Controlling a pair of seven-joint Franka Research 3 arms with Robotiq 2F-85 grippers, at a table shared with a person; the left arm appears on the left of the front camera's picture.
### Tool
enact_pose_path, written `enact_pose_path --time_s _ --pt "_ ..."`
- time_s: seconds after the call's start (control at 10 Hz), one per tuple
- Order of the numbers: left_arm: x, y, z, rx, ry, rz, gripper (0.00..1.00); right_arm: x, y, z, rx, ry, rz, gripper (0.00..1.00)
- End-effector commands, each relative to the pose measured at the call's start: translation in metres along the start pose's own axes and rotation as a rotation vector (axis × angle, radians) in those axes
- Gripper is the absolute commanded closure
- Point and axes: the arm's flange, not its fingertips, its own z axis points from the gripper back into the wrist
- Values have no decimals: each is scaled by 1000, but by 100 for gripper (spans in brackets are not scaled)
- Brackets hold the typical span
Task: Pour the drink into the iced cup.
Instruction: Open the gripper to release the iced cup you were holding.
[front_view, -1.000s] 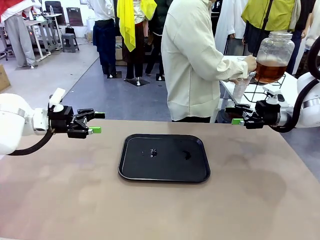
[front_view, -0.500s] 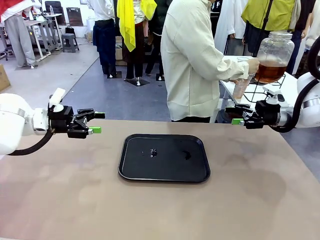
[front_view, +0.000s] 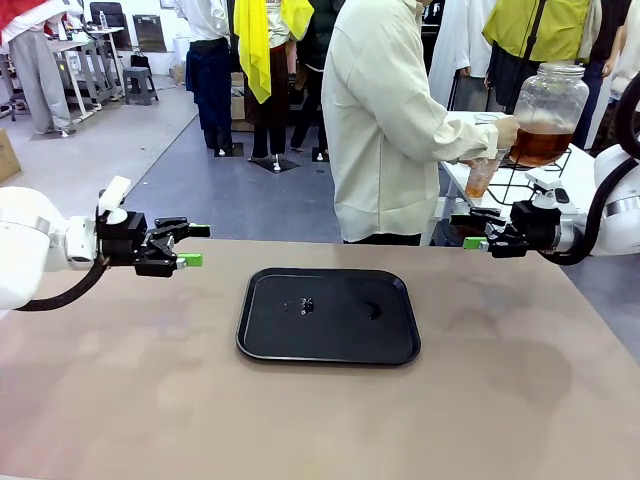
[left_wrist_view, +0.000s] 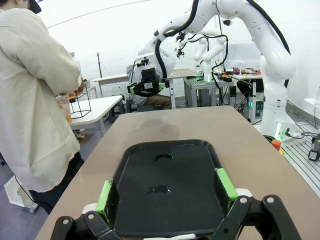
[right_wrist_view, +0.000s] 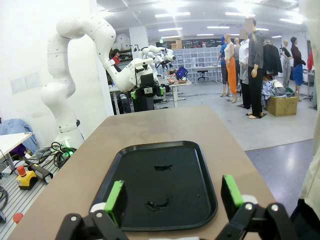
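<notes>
A person in a cream jacket (front_view: 385, 120) stands at the table's far side, turned toward a side table. There a large clear glass jar (front_view: 548, 112) holds the amber-brown drink. The person's hands hold a clear cup (front_view: 482, 175) below the jar's tap; amber liquid shows in it. In the left wrist view the cup (left_wrist_view: 65, 107) appears beside the person's sleeve. My left gripper (front_view: 192, 245) hovers open at the table's left edge. My right gripper (front_view: 472, 235) hovers open at the right edge. Both are empty.
A black tray (front_view: 328, 315) lies in the middle of the brown table (front_view: 320, 420), with small wet marks on it. The white side table (front_view: 580, 175) carries a black wire stand under the jar. Dressed mannequins stand farther back.
The cup under the tap now shows more amber liquid than a second ago. Both arms have stayed still.
</notes>
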Motion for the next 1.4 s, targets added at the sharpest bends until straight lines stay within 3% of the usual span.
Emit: enact_pose_path --time_s 0.0,1.3 --pt "2 2 -1 3 6 -3 0 2 0 -1 1 1 -2 0" --pt "2 2 -1 3 6 -3 0 2 0 -1 1 1 -2 0"
